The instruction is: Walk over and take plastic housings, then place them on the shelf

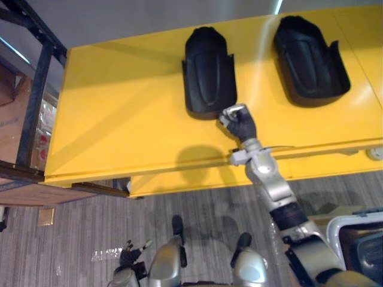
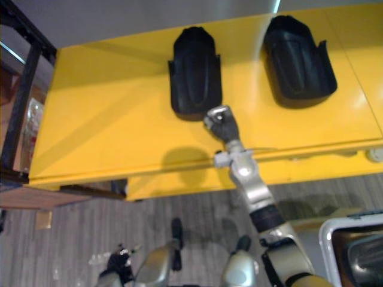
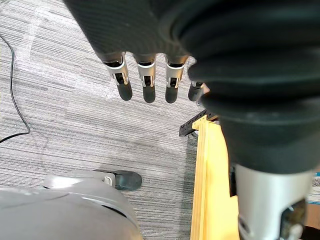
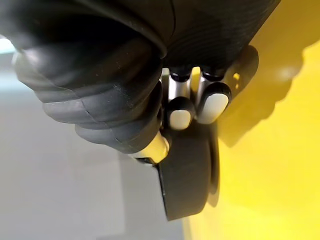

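Two black plastic housings lie on the yellow table (image 1: 119, 119): one near the middle (image 1: 206, 72), the other further right (image 1: 308, 60). My right hand (image 1: 240, 124) reaches over the table's near edge to the near right corner of the middle housing (image 4: 187, 185). Its fingers (image 4: 212, 105) are curled at that housing's rim, with the thumb against it. My left hand (image 1: 128, 258) hangs low beside me over the floor, its fingers (image 3: 145, 85) straight and holding nothing.
A black metal shelf frame (image 1: 37, 89) stands at the table's left end, with cardboard boxes (image 1: 12, 119) behind it. A white-rimmed bin (image 1: 359, 239) sits on the floor at the lower right. Grey carpet runs along the table's near edge (image 1: 179, 170).
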Motion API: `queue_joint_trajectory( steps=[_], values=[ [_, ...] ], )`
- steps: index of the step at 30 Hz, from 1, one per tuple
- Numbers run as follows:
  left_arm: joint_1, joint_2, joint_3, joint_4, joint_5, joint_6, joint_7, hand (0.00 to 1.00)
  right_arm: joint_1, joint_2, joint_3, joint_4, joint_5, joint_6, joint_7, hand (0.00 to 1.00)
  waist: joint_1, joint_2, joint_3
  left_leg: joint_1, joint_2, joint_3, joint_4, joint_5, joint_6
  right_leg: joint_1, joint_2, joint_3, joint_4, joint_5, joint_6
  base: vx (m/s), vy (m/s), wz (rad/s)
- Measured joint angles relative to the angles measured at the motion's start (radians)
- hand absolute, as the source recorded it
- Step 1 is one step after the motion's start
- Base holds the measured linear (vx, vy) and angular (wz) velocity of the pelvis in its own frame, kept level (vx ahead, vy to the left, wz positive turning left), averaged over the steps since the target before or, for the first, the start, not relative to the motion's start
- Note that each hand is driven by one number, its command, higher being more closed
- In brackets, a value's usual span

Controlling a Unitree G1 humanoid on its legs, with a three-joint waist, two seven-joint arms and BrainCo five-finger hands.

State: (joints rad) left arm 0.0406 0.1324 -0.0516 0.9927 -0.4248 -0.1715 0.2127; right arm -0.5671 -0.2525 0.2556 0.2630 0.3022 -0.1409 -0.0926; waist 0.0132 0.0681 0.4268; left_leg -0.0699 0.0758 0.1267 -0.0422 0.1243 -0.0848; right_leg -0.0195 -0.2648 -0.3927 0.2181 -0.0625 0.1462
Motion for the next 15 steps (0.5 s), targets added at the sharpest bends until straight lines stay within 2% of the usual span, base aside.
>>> queue_joint_trajectory(
  steps=[9, 15],
  values=[
    [0.0, -0.002, 0.0, 0.0, 0.0, 0.0, 0.0, 0.0, -0.029, 0.001, -0.008, 0.036, -0.001, -0.004, -0.002, 1.0, 0.003, 0.003, 0.001, -0.001, 0.002, -0.007, -0.001, 0.002, -0.001, 0.003, 0.0, -0.008, 0.002, -0.003, 0.0, 0.0, -0.004, 0.02],
    [0.0, -0.002, 0.001, 0.0, 0.002, -0.001, 0.0, 0.0, -0.022, 0.011, -0.008, 0.028, -0.003, -0.034, -0.04, 1.0, 0.005, 0.002, 0.002, -0.001, 0.007, -0.005, -0.003, 0.002, -0.001, 0.002, 0.003, -0.007, -0.006, -0.003, 0.0, 0.0, 0.0, 0.0]
  ],
)
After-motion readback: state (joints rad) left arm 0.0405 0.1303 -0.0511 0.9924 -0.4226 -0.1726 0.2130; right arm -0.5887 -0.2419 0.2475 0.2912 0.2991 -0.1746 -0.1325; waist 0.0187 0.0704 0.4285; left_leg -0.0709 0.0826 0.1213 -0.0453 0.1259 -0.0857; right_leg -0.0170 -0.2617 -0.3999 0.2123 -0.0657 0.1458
